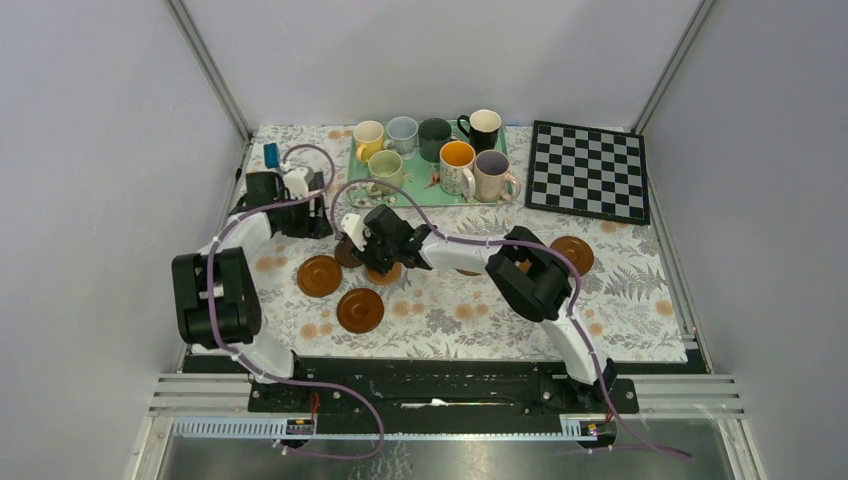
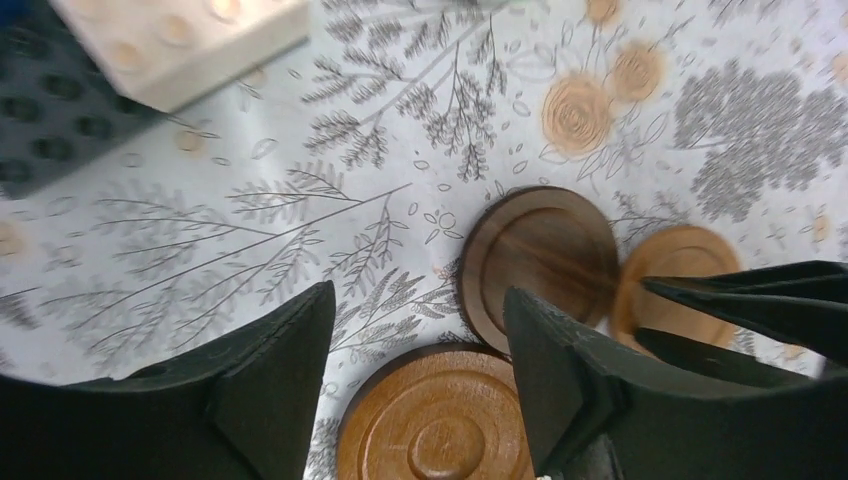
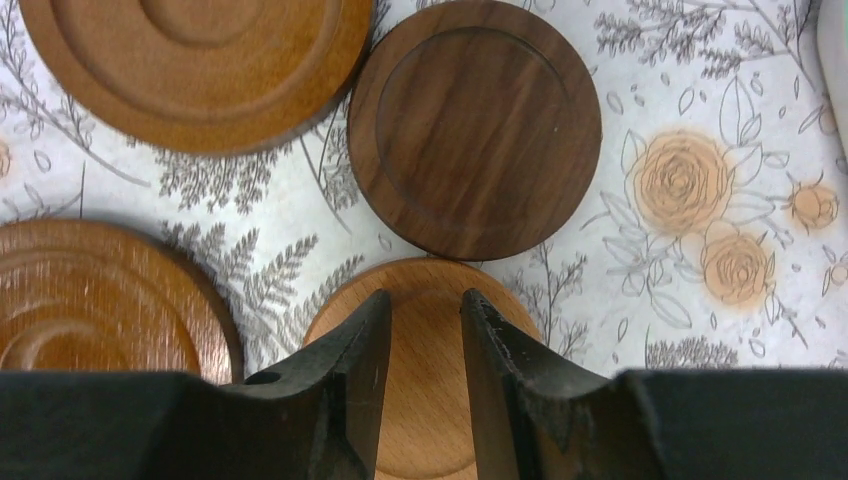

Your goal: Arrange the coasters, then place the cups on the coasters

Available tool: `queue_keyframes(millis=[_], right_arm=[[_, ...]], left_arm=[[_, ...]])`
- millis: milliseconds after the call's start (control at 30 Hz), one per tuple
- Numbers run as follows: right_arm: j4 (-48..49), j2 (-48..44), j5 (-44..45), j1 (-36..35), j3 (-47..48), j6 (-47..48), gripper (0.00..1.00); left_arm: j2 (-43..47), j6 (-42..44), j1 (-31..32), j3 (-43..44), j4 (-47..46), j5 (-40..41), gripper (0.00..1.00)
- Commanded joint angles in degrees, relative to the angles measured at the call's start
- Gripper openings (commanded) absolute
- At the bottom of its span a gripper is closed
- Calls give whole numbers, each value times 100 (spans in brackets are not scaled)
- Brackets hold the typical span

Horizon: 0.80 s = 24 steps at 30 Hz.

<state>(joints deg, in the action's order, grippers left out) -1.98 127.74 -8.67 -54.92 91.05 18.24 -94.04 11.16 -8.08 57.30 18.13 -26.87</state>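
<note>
From above, the green floral tray (image 1: 425,190) at upper centre carries seven handled ceramic mugs (image 1: 457,166), none of them on a coaster. The black-and-white checkerboard (image 1: 587,170) lies to its right. On the flowered tablecloth (image 1: 640,290), left of centre, lie a ringed reddish-brown coaster (image 1: 320,275) and another ringed coaster (image 1: 360,310) just below right of it, while a brown wooden coaster (image 1: 572,254) sits at the right, with another close by partly hidden under the right arm. The left gripper (image 1: 318,218) is at upper left of the cluster, and the right gripper (image 1: 368,262) reaches into it from the right. In the left wrist view the jaws are spread wide with nothing between them. One ringed coaster is at bottom centre, the round dark walnut coaster (image 2: 540,255) is above it, and a pale orange-brown coaster (image 2: 670,285) at right is partly behind the other arm's black fingers (image 2: 760,300). In the right wrist view the jaws are narrowly parted and grasp nothing. Their tips are over the pale coaster at bottom centre, with the dark one at upper centre and ringed ones at upper left and lower left.
</note>
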Motion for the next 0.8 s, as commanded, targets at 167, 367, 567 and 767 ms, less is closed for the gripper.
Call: queue_keyframes(millis=[167, 367, 567, 767], right_arm=[[-403, 1032, -63, -273, 1216, -251, 40], [-628, 1691, -113, -415, 2307, -378, 41], [-874, 1687, -270, -459, 2818, -393, 48], [-1166, 951, -623, -465, 2472, -364, 60]], left_arm=[[852, -608, -587, 393, 158, -447, 69], [848, -489, -1149, 501, 685, -565, 69], [916, 86, -1560, 514, 1182, -535, 69], [711, 794, -1604, 380, 1483, -339, 69]])
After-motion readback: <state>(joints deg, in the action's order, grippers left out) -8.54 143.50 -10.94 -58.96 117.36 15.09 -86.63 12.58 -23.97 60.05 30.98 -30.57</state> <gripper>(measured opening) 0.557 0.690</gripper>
